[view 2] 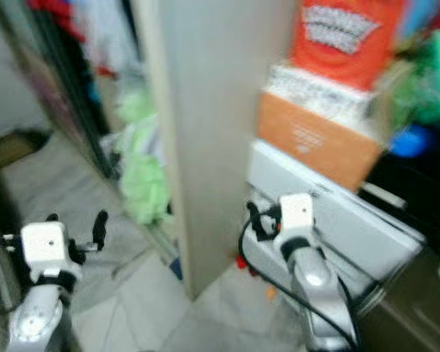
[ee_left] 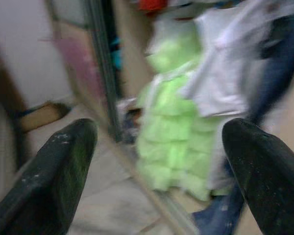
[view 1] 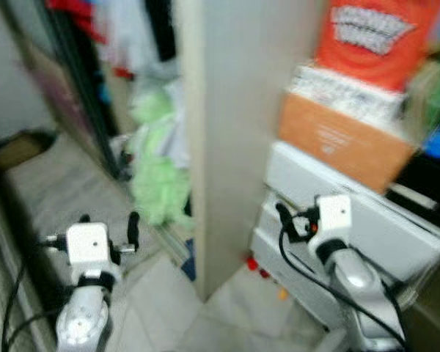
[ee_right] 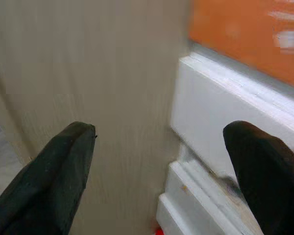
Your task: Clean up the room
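Observation:
The picture is blurred. A light green fluffy garment (view 1: 158, 169) hangs down to the floor inside an open wardrobe, with a white cloth (ee_left: 220, 73) and blue jeans (ee_left: 220, 215) beside it. My left gripper (ee_left: 159, 132) is open and empty, held low in front of the garment and apart from it. My right gripper (ee_right: 159, 129) is also open and empty, facing the gap between a beige wardrobe panel (view 1: 227, 132) and a white drawer unit (view 1: 367, 220). Small red bits (view 1: 253, 262) and an orange one (view 1: 281, 293) lie on the floor by the unit.
An orange box (view 1: 345, 143), a white patterned box (view 1: 348, 92) and a red-orange bag (view 1: 378, 37) are stacked on the drawer unit. A dark sliding-door track (view 1: 81, 95) runs along the wardrobe's left. Pale tiled floor (view 1: 161, 301) lies between my arms.

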Available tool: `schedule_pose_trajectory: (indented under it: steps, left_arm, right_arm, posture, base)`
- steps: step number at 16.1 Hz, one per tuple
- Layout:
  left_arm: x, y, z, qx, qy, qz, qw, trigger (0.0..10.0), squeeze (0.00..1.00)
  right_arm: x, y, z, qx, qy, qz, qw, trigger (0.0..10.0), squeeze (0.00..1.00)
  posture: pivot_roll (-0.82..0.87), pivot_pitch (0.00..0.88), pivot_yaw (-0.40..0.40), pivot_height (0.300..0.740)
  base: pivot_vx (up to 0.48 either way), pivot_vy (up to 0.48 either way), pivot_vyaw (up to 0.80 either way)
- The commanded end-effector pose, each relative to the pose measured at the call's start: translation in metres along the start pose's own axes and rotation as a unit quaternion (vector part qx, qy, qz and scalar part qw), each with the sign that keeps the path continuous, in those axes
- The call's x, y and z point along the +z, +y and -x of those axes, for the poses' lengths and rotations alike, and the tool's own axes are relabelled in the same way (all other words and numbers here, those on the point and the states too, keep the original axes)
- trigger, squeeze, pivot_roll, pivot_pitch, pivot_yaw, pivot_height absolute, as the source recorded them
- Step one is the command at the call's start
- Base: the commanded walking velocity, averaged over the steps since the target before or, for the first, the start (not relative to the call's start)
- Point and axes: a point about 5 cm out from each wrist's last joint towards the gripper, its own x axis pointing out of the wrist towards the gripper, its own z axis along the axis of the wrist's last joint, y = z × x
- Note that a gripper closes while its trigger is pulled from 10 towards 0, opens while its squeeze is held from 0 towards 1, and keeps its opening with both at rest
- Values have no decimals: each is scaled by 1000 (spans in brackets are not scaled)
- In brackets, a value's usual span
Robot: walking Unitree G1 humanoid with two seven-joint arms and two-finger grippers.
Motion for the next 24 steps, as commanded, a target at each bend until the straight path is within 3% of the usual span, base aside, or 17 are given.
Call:
schedule_pose_trajectory:
  steps: [1,6,10,11,16,19,24]
  left_arm:
    - [1,5,5,20,-1,-5,1000,10000,0]
    - [0,2,5,7,5,0,1000,10000,0]
    - [1,-1,2,-7,2,-1,1000,10000,0]
    - [1,-1,2,-7,1,-1,1000,10000,0]
    - [7,-2,-5,4,-11,4,1000,10000,0]
    - [8,-5,-7,1,-12,7,1000,10000,0]
    - [8,-4,-8,19,-9,12,1000,10000,0]
  right_arm:
    - [0,2,3,20,3,-4,1000,10000,0]
    - [-8,7,7,129,52,-22,990,10000,0]
    - [-18,22,28,281,124,-36,951,10000,0]
    - [-16,23,28,289,121,-40,949,10000,0]
    - [5,35,8,260,56,-53,962,10000,0]
    - [11,36,1,231,27,-34,972,10000,0]
    - [19,28,-9,157,-14,-13,987,10000,0]
  posture:
    - [-49,0,-38,740]
    - [-53,0,-36,740]
    - [-58,0,-41,740]
    - [-58,0,-41,740]
    - [-56,0,-44,740]
    - [-58,0,-42,740]
    - [-56,0,-43,740]
  base:
    - [0,0,800]
    - [0,0,800]
    - [0,0,800]
    - [0,0,800]
    - [0,0,800]
    - [0,0,800]
    - [0,0,800]
